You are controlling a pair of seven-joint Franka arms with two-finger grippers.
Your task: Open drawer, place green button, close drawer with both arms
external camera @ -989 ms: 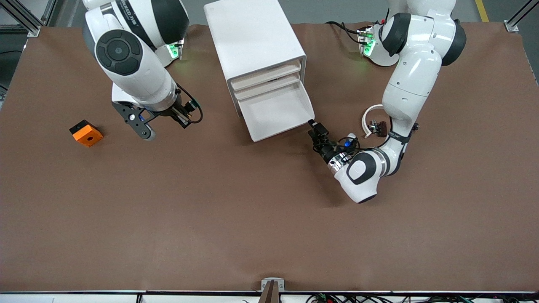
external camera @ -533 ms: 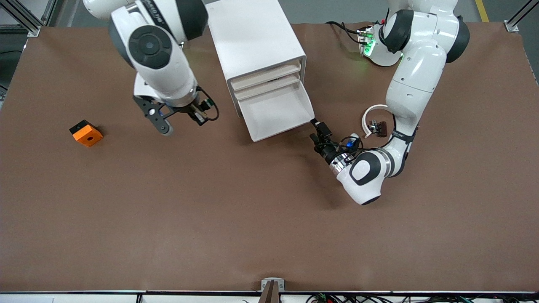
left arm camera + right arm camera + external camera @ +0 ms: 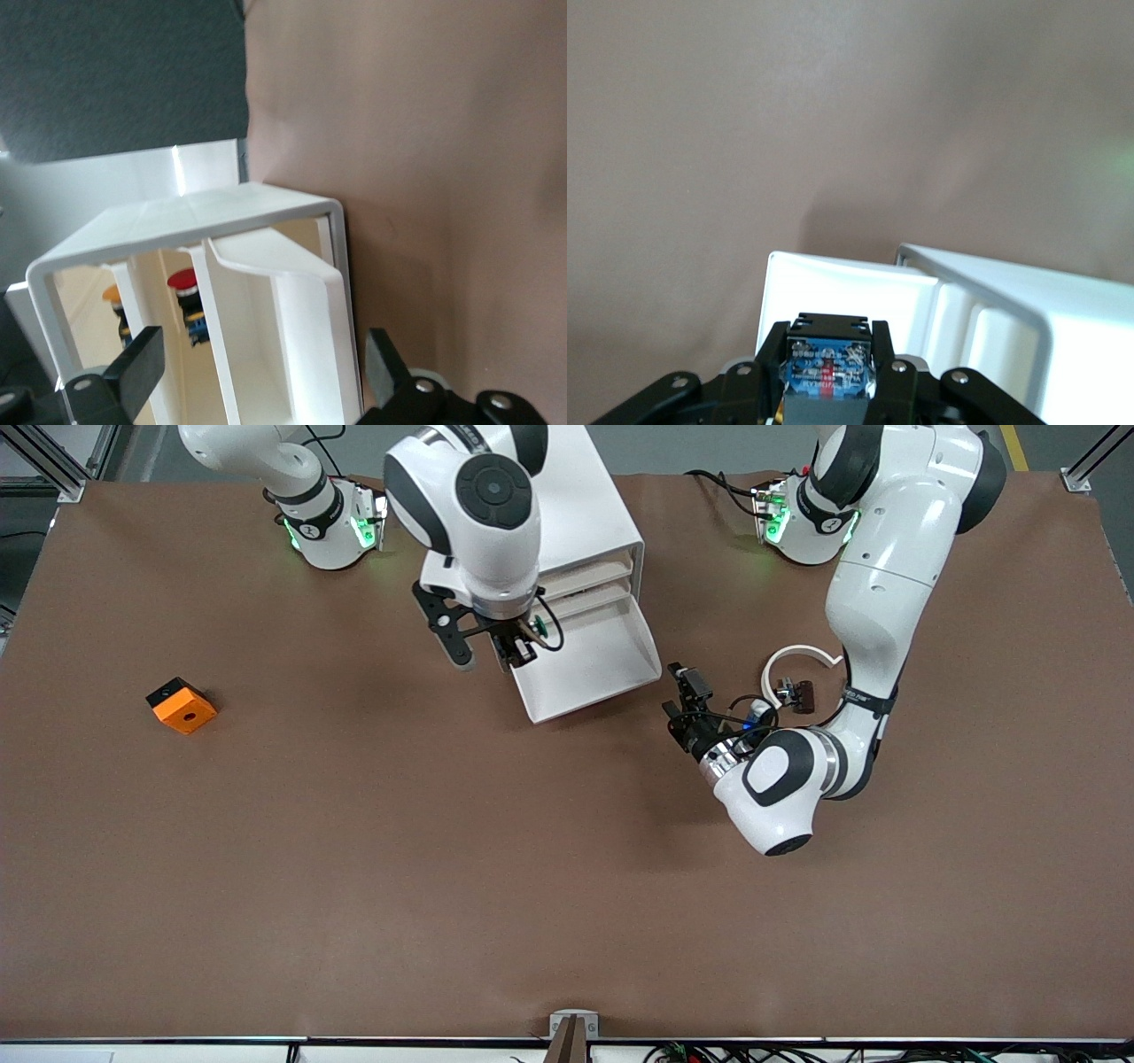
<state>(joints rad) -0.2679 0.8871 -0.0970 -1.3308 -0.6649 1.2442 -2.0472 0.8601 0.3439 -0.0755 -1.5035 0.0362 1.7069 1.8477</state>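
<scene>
right wrist view gives you the best look at the button (image 3: 828, 372): it sits pinched between the right gripper (image 3: 830, 376)'s two fingers, blue-and-dark body up toward the lens, the cap end hidden from here. you've got it clamped tight, not resting loose, which makes sense since it has to ride through the air without twisting.

from the front view, that gripper (image 3: 516, 648) hangs over the edge of the pulled-out drawer (image 3: 589, 664), at the corner toward the right arm's end of the table. so the button is up in the gripper, just above the drawer's rim, not down inside yet. my guess is you want it a bit more over the tray floor before you let go, since a drop on the rim could bounce it onto the table (image 3: 354, 868).

the drawer is the lowest one of the white cabinet (image 3: 540, 505), slid well out, tray bare as far as i can see.

the left gripper (image 3: 687, 695) sits low just beside the drawer's other corner, jaws spread wide and holding nothing. looks like it's waiting there so it can push the thing shut afterwards.

further out: an orange block (image 3: 181, 705) toward the right arm's end, and a white ring piece (image 3: 797, 657) near the left arm.
</scene>
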